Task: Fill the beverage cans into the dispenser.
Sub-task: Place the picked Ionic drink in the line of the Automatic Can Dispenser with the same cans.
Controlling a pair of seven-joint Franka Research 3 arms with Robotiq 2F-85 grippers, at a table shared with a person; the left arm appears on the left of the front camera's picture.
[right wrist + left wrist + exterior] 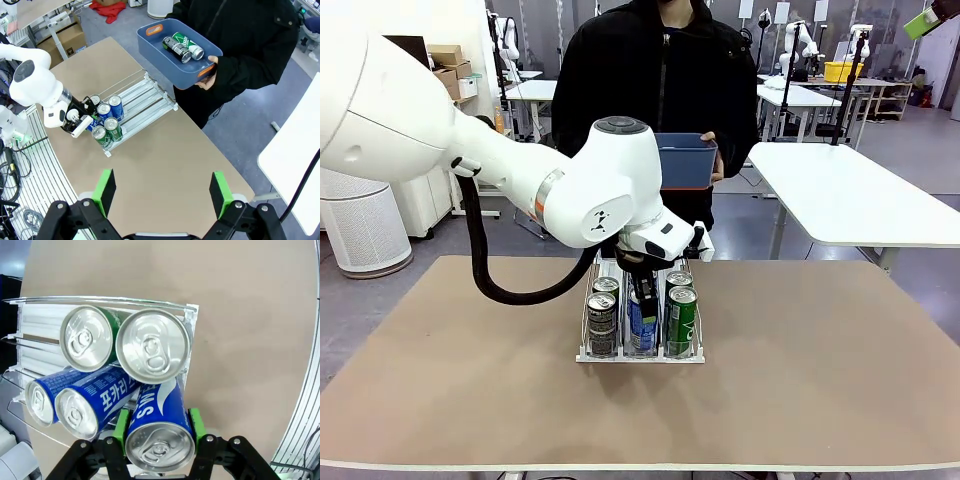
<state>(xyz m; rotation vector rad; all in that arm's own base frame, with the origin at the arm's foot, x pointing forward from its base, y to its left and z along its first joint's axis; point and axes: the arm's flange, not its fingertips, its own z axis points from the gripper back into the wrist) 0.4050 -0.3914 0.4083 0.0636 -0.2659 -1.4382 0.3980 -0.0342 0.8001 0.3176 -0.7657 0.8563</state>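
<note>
A blue-and-white can (159,440) (642,328) stands upright at the near end of the dispenser's middle lane. It is clamped between the green pads of the robot's left hand (158,427) (643,298), which reaches down on it from above. Whether the can rests on the lane floor cannot be told.

The dispenser (640,355) (40,320) (145,97) is a low clear-and-white rack with three narrow lanes. It sits near the middle of the brown table (820,370) (165,150).

Two more blue cans (75,412) stand behind the held one in the same lane. Two green-and-white cans (681,312) (86,338) (106,132) stand one behind the other in the lane on the robot's right. Black-and-grey cans (603,320) stand in the lane on its left. All of them crowd the end nearest the robot.

The right hand (162,187) hangs high above the table, its fingers spread wide apart.

At the far side of the table a person in a black top holds a blue bin (685,165) (175,70) in front of the body, with the person's hand (210,75) gripping one end. A black-and-grey can (175,47) and a green-and-white can (190,46) lie on their sides in the bin.
</note>
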